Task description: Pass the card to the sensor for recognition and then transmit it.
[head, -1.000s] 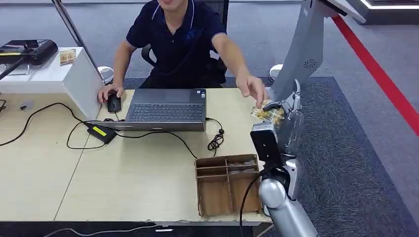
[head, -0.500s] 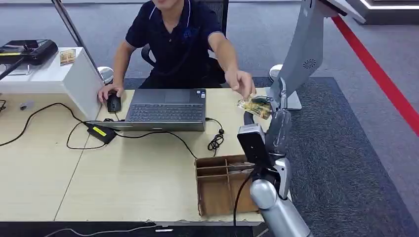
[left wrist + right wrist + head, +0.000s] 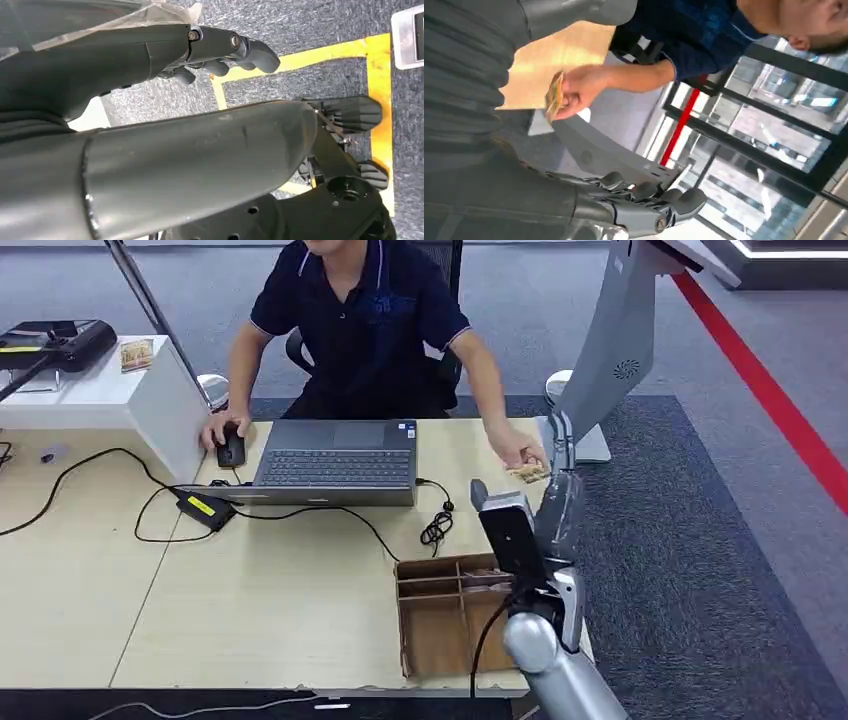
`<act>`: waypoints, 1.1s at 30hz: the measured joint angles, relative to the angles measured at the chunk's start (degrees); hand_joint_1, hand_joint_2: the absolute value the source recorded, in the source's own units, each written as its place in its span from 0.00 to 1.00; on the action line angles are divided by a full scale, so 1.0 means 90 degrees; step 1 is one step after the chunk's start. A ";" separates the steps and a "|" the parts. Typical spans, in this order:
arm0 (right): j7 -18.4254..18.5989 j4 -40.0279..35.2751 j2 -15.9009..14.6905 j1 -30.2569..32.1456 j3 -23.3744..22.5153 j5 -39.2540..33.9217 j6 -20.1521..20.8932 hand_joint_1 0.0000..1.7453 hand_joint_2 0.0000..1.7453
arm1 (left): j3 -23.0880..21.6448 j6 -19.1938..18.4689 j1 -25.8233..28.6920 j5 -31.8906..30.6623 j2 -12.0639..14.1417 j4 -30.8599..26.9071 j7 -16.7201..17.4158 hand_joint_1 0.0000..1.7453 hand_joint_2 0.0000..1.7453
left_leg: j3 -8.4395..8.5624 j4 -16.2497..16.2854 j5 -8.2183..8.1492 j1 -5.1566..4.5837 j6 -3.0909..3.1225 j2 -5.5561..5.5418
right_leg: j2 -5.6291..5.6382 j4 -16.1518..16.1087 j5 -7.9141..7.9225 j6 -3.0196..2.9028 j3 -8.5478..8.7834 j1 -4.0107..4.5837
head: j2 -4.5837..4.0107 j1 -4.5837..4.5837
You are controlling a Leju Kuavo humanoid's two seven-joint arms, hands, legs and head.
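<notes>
Computer mouse (image 3: 231, 449) under a person's hand at the worktop's (image 3: 250, 610) far left; laptop (image 3: 335, 462) beside it, cardboard divider box (image 3: 450, 615) nearer. Card (image 3: 527, 474) pinched in the person's other hand (image 3: 518, 452), just beside the raised right hand (image 3: 644, 207), fingers apart, empty. Left hand (image 3: 220, 50) hanging over carpet, fingers loosely curled, holding nothing.

Right arm — rises from the lower right of the head view, forearm raised toward frame centre-right. Right robot hand (image 3: 644, 207): fingers loosely curled and apart, holding nothing. Left robot hand (image 3: 220, 50) — arm hanging, fingers slightly curled, apart, holding nothing.
</notes>
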 joint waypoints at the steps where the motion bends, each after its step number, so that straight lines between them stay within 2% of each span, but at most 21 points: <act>1: 0.0110 -0.0024 -0.0037 0.0032 0.0029 -0.0017 0.0000 0.00 1.00 | 0.0002 0.0017 0.0000 0.0019 0.0000 0.0002 0.0000 0.00 0.00 | 0.0001 0.0000 0.0000 0.0000 0.0000 0.0000 | 0.0000 0.0000 0.0000 0.0000 0.0000 0.0000 | 0.0000 0.0000; 7: 0.0731 -0.0389 -0.0532 0.0442 0.0411 -0.0586 0.0063 0.00 1.00 | 0.0046 0.0095 0.0018 0.0231 0.0000 0.0002 0.0002 0.00 0.00 | -0.0001 0.0001 -0.0001 0.0000 0.0000 -0.0001 | 0.0000 -0.0004 0.0000 0.0000 0.0000 -0.0001 | 0.0000 0.0002; 11: 0.0833 -0.0780 -0.0938 0.0862 0.0525 -0.1619 0.0330 0.00 1.00 | 0.0075 0.0172 0.0032 0.0398 -0.0002 0.0002 0.0012 0.00 0.00 | -0.0002 0.0001 -0.0003 -0.0001 0.0003 -0.0001 | 0.0000 -0.0005 0.0000 0.0000 -0.0002 -0.0001 | 0.0000 0.0000; 14: 0.0840 -0.1064 -0.1220 0.1095 0.0583 -0.1965 0.0430 0.00 1.00 | 0.0114 0.0214 0.0044 0.0457 -0.0010 0.0002 0.0017 0.00 0.00 | -0.0004 0.0001 -0.0003 -0.0001 0.0003 0.0000 | 0.0000 -0.0005 0.0000 0.0000 -0.0003 -0.0001 | 0.0000 0.0002; 19: 0.0843 -0.1402 -0.1518 0.1212 0.0646 -0.2101 0.0459 0.00 1.00 | 0.0204 0.0226 0.0044 0.0476 -0.0032 0.0005 0.0017 0.00 0.00 | -0.0001 0.0001 -0.0002 0.0000 0.0003 0.0000 | 0.0000 -0.0005 0.0000 0.0000 -0.0002 -0.0001 | 0.0000 -0.0002; 25: 0.1059 -0.1814 -0.1914 0.1444 0.0678 -0.2548 0.0440 0.00 1.00 | 0.0260 0.0284 0.0050 0.0585 -0.0053 0.0005 0.0017 0.00 0.00 | -0.0001 0.0001 -0.0003 -0.0001 0.0003 0.0000 | 0.0000 -0.0005 0.0000 0.0000 -0.0001 -0.0001 | 0.0000 -0.0002; 31: 0.1246 -0.2081 -0.2247 0.1548 0.0683 -0.2382 0.0498 0.00 1.00 | 0.0352 0.0304 0.0049 0.0600 -0.0080 0.0007 0.0017 0.00 0.00 | -0.0002 0.0001 -0.0003 -0.0003 0.0004 0.0000 | 0.0000 -0.0007 0.0000 0.0000 -0.0002 -0.0004 | 0.0000 0.0000; 33: 0.1341 -0.2147 -0.2307 0.1547 0.0695 -0.2085 0.0551 0.00 1.00 | 0.0364 0.0304 0.0049 0.0600 -0.0087 0.0007 0.0017 0.00 0.00 | -0.0002 0.0001 -0.0003 -0.0003 0.0004 0.0000 | 0.0000 -0.0006 0.0000 0.0000 -0.0002 -0.0004 | -0.0002 -0.0002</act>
